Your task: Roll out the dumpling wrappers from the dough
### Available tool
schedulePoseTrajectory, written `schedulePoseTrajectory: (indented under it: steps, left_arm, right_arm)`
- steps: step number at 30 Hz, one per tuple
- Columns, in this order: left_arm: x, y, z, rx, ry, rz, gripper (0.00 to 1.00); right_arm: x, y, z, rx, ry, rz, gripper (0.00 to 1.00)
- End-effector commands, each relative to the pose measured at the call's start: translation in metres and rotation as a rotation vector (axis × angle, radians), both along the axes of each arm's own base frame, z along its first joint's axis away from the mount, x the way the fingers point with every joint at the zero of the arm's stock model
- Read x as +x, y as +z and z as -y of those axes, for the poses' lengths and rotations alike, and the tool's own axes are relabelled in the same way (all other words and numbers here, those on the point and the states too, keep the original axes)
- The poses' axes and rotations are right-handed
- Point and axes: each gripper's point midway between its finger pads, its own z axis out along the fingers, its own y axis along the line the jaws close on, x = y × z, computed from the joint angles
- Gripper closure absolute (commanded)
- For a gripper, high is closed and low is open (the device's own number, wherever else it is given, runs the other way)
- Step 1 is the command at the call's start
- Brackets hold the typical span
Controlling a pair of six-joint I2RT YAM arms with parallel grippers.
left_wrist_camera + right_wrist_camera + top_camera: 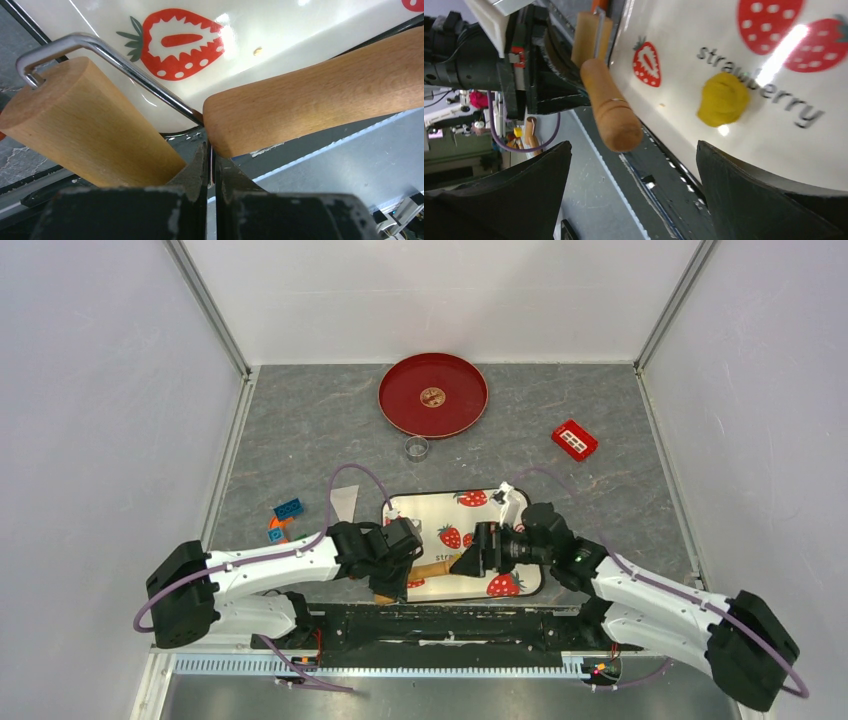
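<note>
The left gripper (210,161) is closed tight on the thin wire (130,65) that joins the roller's drum (85,125) to its handle (320,95). That pinch probably lets the drum spin, but it looks like a slim hold. The roller hangs at the near left edge of the tray (440,510), with its handle pointing right.

The right gripper (478,550) is spread wide and holds nothing. It faces the handle's free end, so I judge it is placed to take or steady it.

The dough (723,99), a yellow lump, sits unflattened on the tray beside the printed word. No wrapper lies in the plate (462,378), far across the desk.

From above, the right gripper hides the dough, and the wrist views crop both the drum and the tray. Whether the drum touches the tray, I cannot tell.
</note>
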Motion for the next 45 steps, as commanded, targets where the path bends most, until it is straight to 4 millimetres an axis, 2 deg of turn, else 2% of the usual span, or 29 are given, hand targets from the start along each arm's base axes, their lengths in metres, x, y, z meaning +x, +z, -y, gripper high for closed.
schedulePoseTrajectory:
  steps: [1,5,8,13,21,24,27,37,45]
  left_arm:
    - [0.001,0.012,0.013,-0.059,0.0,0.018,0.98]
    - [0.001,0.017,0.016,-0.075,-0.007,0.026,0.98]
    - [0.0,0.02,0.017,-0.089,-0.011,0.033,0.98]
    - [0.0,0.029,0.018,-0.125,-0.015,0.056,0.98]
    - [-0.002,0.039,0.02,-0.165,-0.029,0.081,0.98]
    - [-0.002,0.038,0.021,-0.157,-0.032,0.082,0.98]
    - [-0.001,0.038,0.022,-0.153,-0.037,0.084,0.98]
    - [-0.003,0.034,0.023,-0.136,-0.05,0.08,0.98]
    - [-0.004,0.03,0.021,-0.125,-0.05,0.079,0.98]
  right_arm:
    - [0.008,0.048,-0.043,0.142,0.0,0.099,0.05]
    - [-0.008,0.05,-0.067,0.149,0.06,0.094,0.07]
    - [-0.012,0.047,-0.074,0.164,0.07,0.078,0.09]
    - [-0.016,0.051,-0.077,0.228,0.076,0.063,0.19]
    - [-0.018,0.047,-0.081,0.209,0.097,0.049,0.3]
    - [-0.017,0.039,-0.082,0.159,0.115,0.042,0.36]
    - [-0.016,0.031,-0.084,0.091,0.127,0.037,0.38]
    - [-0.022,0.039,-0.092,0.139,0.15,0.011,0.48]
    - [-0.032,0.021,-0.089,0.075,0.171,-0.024,0.52]
